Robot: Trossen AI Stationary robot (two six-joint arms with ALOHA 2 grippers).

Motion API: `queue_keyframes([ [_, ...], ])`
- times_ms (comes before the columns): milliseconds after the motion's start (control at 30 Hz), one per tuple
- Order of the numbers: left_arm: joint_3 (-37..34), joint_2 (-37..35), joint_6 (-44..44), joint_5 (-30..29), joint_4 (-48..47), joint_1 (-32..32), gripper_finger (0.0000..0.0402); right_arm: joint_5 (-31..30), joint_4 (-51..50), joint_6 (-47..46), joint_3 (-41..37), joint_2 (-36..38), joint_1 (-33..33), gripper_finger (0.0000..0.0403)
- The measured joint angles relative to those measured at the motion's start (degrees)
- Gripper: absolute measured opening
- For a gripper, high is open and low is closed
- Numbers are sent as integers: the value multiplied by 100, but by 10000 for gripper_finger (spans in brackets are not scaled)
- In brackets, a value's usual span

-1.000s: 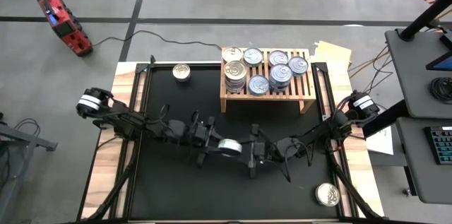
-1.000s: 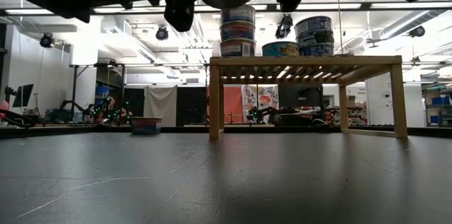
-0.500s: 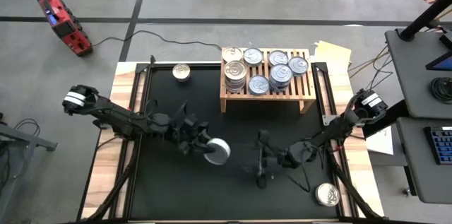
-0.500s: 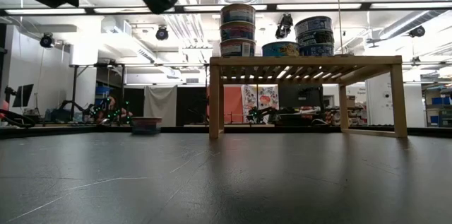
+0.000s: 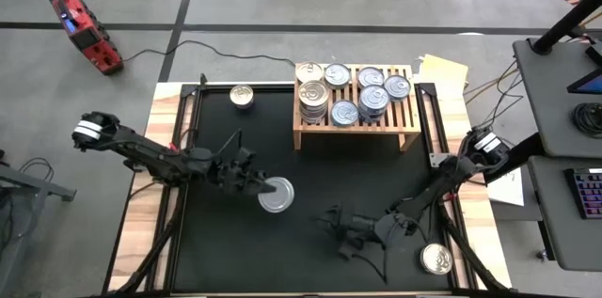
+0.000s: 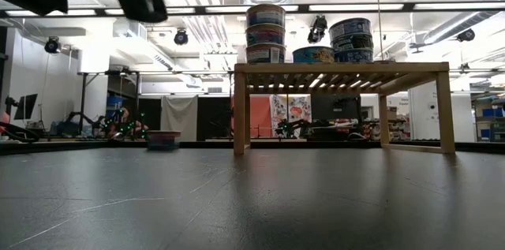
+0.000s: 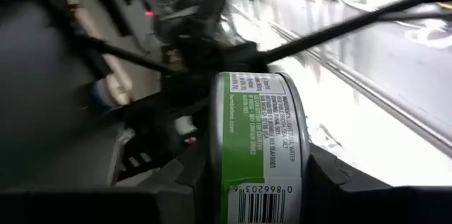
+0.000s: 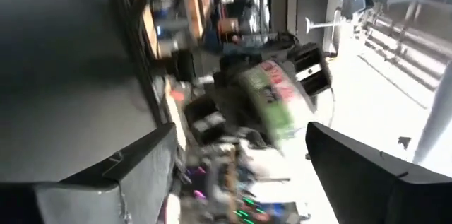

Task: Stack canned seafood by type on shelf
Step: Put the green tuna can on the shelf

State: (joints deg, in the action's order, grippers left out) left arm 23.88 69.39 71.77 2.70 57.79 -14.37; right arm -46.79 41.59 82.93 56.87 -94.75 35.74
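Two loose cans lie on the mat from above; the shelf carries stacked ones. Left gripper clamps a silver-lidded can mid-mat; right gripper hangs spread, empty. Low down, tins top the shelf. Left wrist: green label, barcode "0 866203", other print too small to read. Right wrist: fingers wide apart.

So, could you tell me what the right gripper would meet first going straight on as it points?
Most likely the can held in the left gripper, straight ahead in its wrist view; depth is unclear.
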Motion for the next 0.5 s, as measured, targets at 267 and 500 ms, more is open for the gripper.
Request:
queue_keyframes([
  [267,-124,195,281,-132,-96,-7,116,-130,-215,1627,784,-302,-297,316],
  [500,55,259,140,-118,-97,-28,116,-82,-1419,1620,1041,-342,-665,298],
])
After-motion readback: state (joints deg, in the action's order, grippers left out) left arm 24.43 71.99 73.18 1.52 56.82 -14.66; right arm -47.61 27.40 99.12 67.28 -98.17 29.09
